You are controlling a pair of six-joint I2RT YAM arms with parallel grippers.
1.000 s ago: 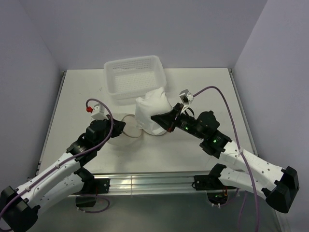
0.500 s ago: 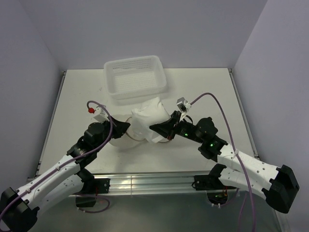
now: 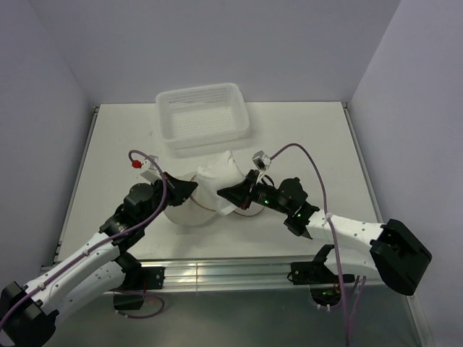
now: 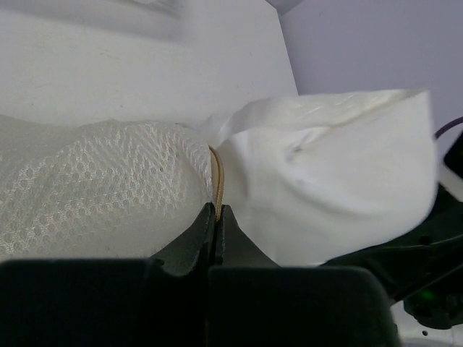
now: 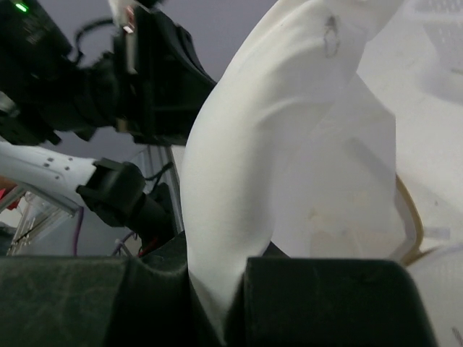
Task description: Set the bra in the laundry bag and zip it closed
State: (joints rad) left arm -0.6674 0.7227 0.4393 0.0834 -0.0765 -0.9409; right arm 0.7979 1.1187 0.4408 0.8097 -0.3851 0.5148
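Observation:
The bra [image 3: 215, 182] is a soft white bundle held just above the table's middle, against the laundry bag [image 3: 182, 210], a pale mesh disc under and left of it. My right gripper [image 3: 226, 192] is shut on the bra's fabric [image 5: 239, 181]. My left gripper [image 3: 189, 186] is shut on the laundry bag's tan rim [image 4: 218, 184], with mesh [image 4: 94, 188] to its left and the bra [image 4: 333, 173] to its right. The bag's opening and zip are hidden by the bra.
A white perforated basket [image 3: 202, 114] stands at the back of the table, just behind the bra. The table [image 3: 318, 144] has raised edges left and right. A metal rail [image 3: 224, 273] runs along the near edge between the arm bases.
My right gripper has lowered the bra, still against the laundry bag. My left gripper has shifted slightly right, still holding the bag's rim.

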